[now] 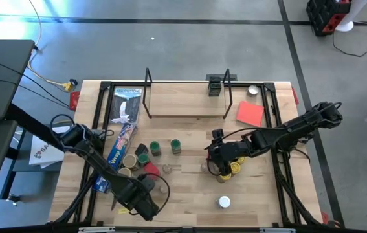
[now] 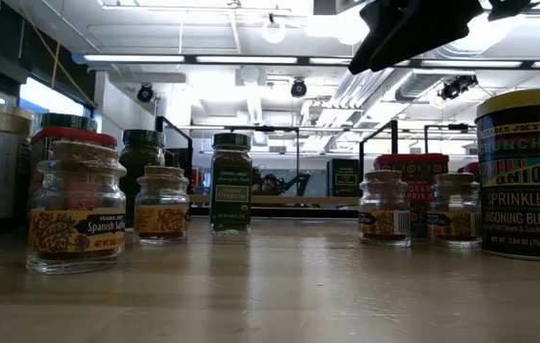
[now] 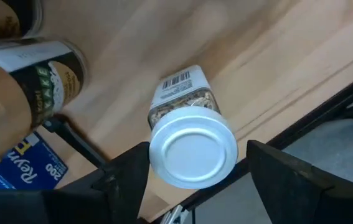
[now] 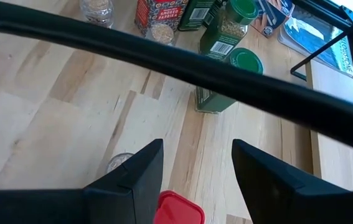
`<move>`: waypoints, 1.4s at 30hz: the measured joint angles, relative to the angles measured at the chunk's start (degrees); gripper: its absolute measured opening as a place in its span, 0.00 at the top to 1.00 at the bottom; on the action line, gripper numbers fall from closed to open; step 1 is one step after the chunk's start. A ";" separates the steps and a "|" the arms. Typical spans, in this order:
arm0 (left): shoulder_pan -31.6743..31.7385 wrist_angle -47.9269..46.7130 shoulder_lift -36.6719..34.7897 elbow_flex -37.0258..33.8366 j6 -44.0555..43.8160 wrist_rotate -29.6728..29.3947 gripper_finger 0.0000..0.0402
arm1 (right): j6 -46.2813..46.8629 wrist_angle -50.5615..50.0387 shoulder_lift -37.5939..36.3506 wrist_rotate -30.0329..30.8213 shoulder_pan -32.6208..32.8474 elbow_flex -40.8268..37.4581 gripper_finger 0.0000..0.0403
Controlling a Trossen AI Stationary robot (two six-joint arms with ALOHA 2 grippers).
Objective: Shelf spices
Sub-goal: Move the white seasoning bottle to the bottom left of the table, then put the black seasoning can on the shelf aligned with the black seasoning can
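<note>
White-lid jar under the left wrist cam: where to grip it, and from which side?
Grip the white-lidded jar across its white lid or the shoulder just below, coming straight down. It stands upright near the table edge, lid facing the camera, and the left gripper is open with a finger either side of the round lid.

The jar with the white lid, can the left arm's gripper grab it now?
Probably yes. The left gripper is open, with a finger on each side of the white-lidded jar near the table's front edge. Nothing shows between the fingers and the jar.
</note>
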 joint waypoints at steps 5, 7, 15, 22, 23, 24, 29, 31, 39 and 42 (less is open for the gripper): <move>0.97 -0.15 -1.98 0.00 1.69 1.89 0.32 | 0.05 -0.01 0.00 0.01 -0.02 0.00 0.54; 1.05 -0.15 -3.91 0.00 1.58 1.77 0.32 | 0.07 -0.02 0.00 -0.01 -0.01 0.00 0.54; 2.95 -8.14 -15.57 0.09 -0.44 -11.02 0.32 | 0.01 0.18 0.00 -0.01 -0.01 0.00 0.54; 12.90 -18.09 -21.89 -1.15 9.93 -15.88 0.35 | 0.01 0.82 -0.01 0.00 -0.02 0.00 0.54; 14.81 -17.02 -22.35 -1.69 13.27 -16.51 0.36 | 0.01 0.84 -0.01 0.00 -0.01 0.00 0.54; 16.79 -15.55 -22.78 -2.38 16.34 -17.17 0.37 | 0.01 0.84 0.00 -0.01 0.00 0.00 0.54; 24.88 -14.58 -22.52 -8.11 26.60 -13.12 0.46 | 1.27 0.84 -0.02 -0.01 -0.02 0.00 0.54; 27.24 -13.89 -22.51 -11.36 29.48 -10.59 0.51 | 1.26 0.87 -0.01 -0.01 -0.02 0.00 0.54; 32.52 -4.60 -22.69 -20.43 38.18 -6.07 0.77 | 1.25 0.85 0.00 -0.01 -0.02 0.00 0.54; 33.77 -1.81 -22.67 -22.98 39.76 -5.66 0.86 | 1.25 0.87 -0.02 -0.01 0.00 0.00 0.54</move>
